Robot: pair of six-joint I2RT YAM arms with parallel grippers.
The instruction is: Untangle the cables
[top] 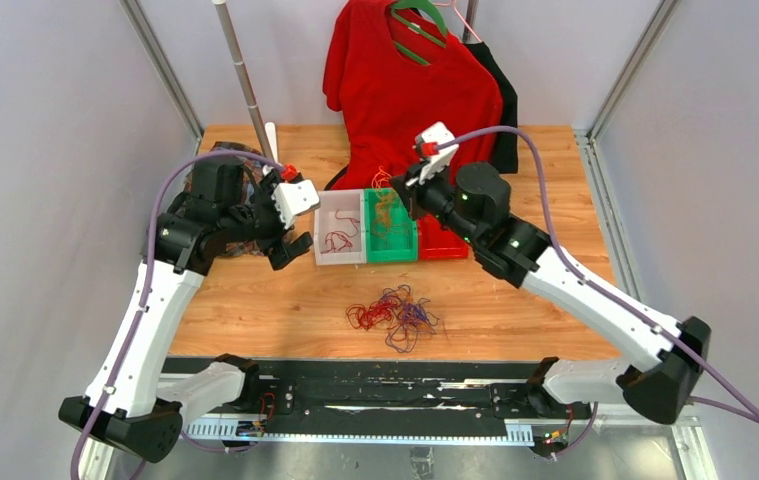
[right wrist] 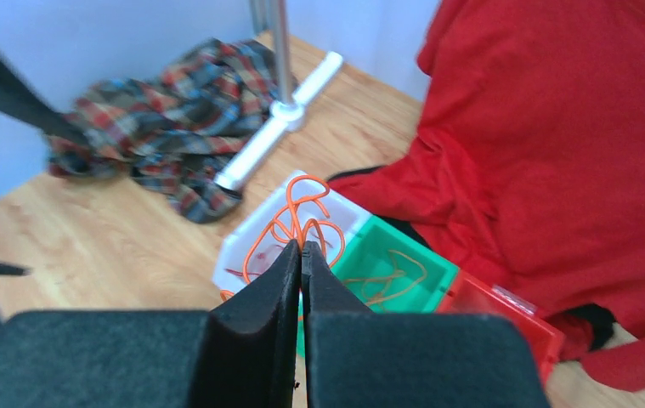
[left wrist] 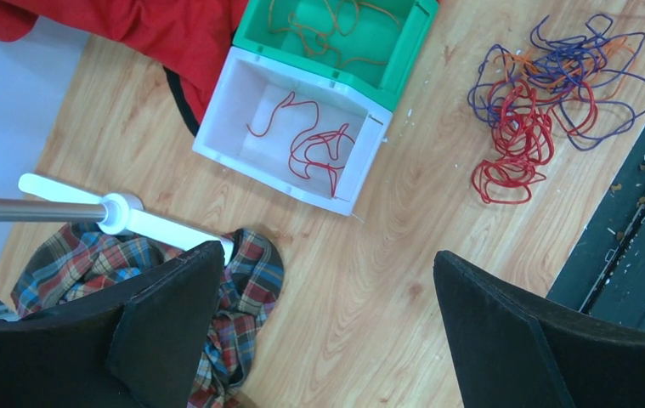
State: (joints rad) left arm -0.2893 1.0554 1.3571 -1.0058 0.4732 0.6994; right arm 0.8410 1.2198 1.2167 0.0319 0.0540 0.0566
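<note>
Three bins stand touching in a row at mid-table: white bin (top: 341, 259), green bin (top: 392, 254), red bin (top: 443, 247). I record the main tangle of cables (top: 392, 317) (red and purple, some orange) lying loose on the wooden table (top: 255, 300), nearer the front edge and well apart from the bins.

Right gripper (right wrist: 301, 248): jaws pressed fully together, pinching an orange cable (right wrist: 302, 225) whose curls stand above the fingertips. It hangs over the white and green bins.

Left gripper (left wrist: 327, 255): jaws spread wide with nothing between them, hovering just left of the white bin.

A red cable (left wrist: 314, 153) lies in the white bin, and orange strands (left wrist: 327, 34) lie in the green one. I cannot make out what the red bin holds.
</note>
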